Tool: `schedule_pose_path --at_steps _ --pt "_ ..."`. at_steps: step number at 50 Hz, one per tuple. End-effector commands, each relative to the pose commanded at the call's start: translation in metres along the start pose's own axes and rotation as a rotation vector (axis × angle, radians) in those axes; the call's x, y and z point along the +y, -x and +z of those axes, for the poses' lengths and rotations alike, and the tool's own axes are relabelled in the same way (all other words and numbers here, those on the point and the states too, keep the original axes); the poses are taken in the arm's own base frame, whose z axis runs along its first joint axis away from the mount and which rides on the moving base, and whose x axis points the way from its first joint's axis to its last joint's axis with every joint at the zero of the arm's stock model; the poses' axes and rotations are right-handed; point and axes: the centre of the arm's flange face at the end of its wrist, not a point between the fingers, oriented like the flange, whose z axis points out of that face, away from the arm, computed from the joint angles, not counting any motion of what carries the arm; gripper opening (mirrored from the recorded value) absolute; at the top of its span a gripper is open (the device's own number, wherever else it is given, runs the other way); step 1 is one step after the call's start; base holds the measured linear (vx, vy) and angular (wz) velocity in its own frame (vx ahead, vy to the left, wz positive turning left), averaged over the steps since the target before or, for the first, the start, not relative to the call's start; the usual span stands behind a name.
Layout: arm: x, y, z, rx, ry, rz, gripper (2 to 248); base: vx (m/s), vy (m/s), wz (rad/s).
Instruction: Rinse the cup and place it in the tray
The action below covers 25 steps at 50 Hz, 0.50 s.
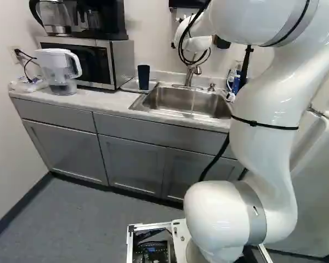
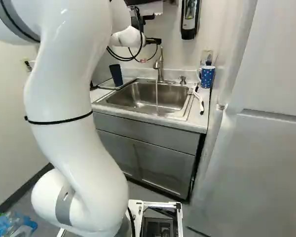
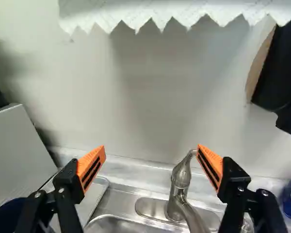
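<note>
Taking the sink [image 1: 172, 100] as our landmark, we find to its left the dark cup [image 1: 143, 77] standing on the tray [image 3: 93, 191]; its mouth faces up. We judge it light, smooth-walled and fairly stiff, likely slippery if wet, and would grip it around mid-body with moderate, even pressure. At the back of the sink, the faucet [image 2: 161, 69] is running. Above the sink we note the pincer [image 3: 151, 146], spread wide and holding nothing. To the sink's right, on the table [image 2: 202, 115], stands a spotted blue mug [image 2: 207, 77]; we judge it heavier, rigid and chippable. The cup's place on the tray suggests to us that only release checks or closing the water remain.
</note>
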Motion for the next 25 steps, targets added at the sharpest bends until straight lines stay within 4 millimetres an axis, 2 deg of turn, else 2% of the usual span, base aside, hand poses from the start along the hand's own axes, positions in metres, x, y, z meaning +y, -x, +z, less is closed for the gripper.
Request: schedule_pose_path --at_steps 11,25 --pt "0.010 -0.010 0.016 0.007 0.015 0.002 247 0.000 0.000 0.000" --pt "0.008 -0.010 0.038 -0.001 0.010 0.002 247 0.000 0.000 0.000"
